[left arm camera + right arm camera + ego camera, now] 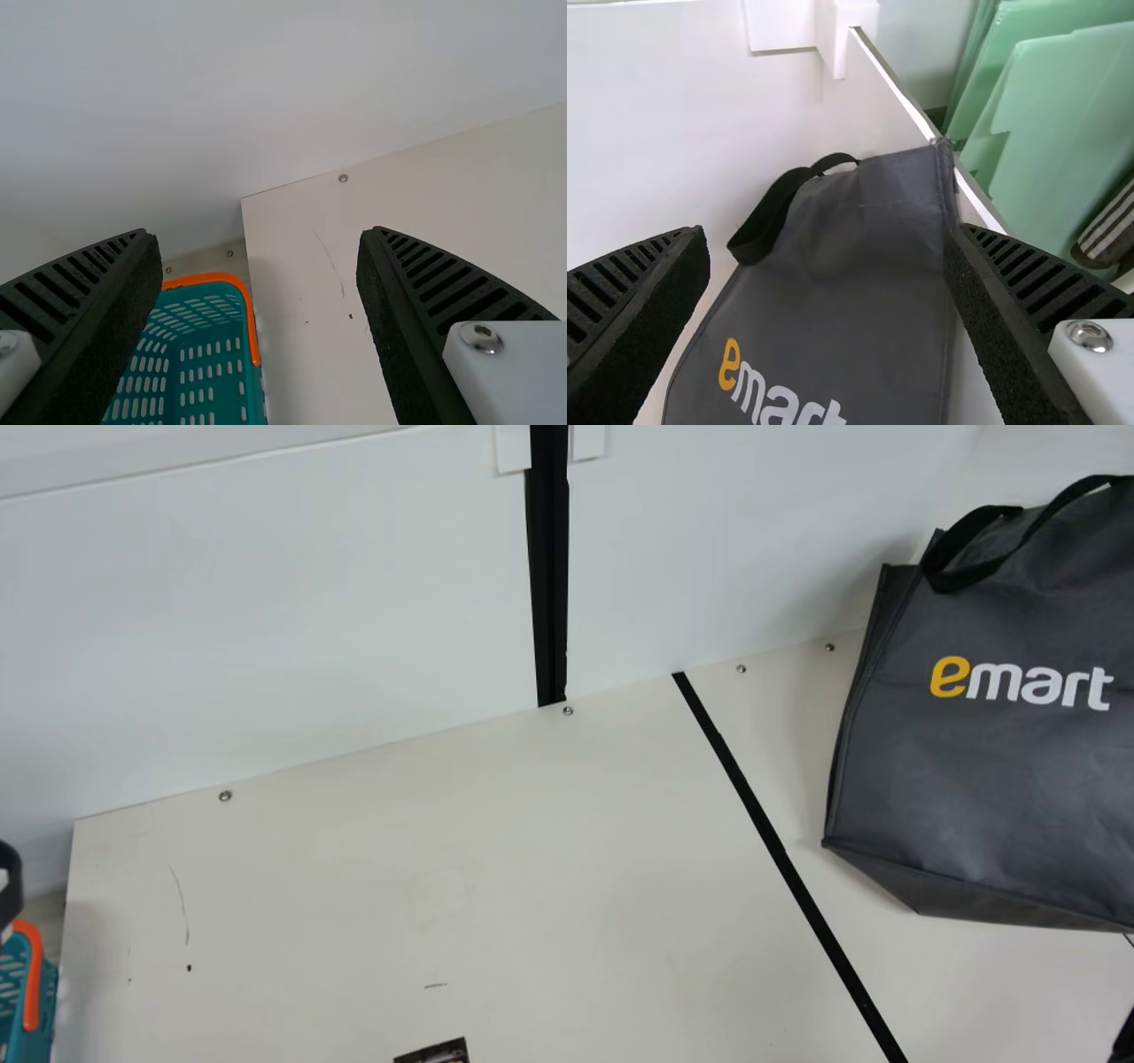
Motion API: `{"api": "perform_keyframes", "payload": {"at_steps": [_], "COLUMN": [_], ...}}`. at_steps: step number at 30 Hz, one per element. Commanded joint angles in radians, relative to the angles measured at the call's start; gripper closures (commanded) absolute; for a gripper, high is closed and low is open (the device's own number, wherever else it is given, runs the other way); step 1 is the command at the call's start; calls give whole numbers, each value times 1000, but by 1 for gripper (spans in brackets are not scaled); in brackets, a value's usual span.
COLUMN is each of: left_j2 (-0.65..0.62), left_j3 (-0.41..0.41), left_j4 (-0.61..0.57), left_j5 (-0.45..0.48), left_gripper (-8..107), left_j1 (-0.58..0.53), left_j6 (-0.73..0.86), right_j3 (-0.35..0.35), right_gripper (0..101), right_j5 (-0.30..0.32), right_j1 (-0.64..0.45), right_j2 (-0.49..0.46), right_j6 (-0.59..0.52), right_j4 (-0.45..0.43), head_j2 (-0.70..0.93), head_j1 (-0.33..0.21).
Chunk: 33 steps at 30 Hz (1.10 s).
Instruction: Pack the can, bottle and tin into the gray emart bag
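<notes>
The right gripper (pixel 1124 1038) has its 2 ribbed fingers (pixel 638 310) spread wide, and nothing is held in it. A small dark part of its arm reaches into the main view's lower right corner, and the gripper points at the gray emart bag (pixel 992 779).

Ahead of that gripper, the bag stands upright on the table (pixel 496 850), its lettered front toward the fingers and its back near the white wall (pixel 266 620). In the right wrist view, the bag's body spans much of the gap between the 2 fingers, and 1 black handle (pixel 775 212) flops over its upper front. Farther out, past the low white partition beside the bag, are pale green panels (pixel 1063 115).

The left gripper (pixel 9 881) is also open and empty, its 2 fingers (pixel 89 319) well apart and aimed toward the wall. It shows partly at the main view's left edge. Just below and ahead of it is a teal basket (pixel 13 992) with an orange rim, seen partly behind 1 finger in the left wrist view.

Well out from both grippers, a black strip (pixel 780 850) crosses the table between the basket and the bag. Between the grippers, at the main view's bottom edge, is the corner of a dark item (pixel 438 1052); too little shows to tell what it is.
</notes>
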Motion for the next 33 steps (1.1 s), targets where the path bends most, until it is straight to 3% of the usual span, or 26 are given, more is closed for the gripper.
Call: {"api": "perform_keyframes", "payload": {"at_steps": [1, 33], "left_j2": [0, 0], "left_j3": [0, 0], "left_j4": [0, 0], "left_j5": [0, 0], "left_gripper": [9, 9], "left_j1": [0, 0], "left_j6": [0, 0], "right_j3": [4, 296], "right_gripper": [11, 11], "right_j5": [3, 3], "right_j1": [7, 291], "right_j2": [-6, -167], "right_j6": [-3, 11], "right_j4": [3, 69], "head_j2": [-2, -2], "head_j1": [-23, -23]}}
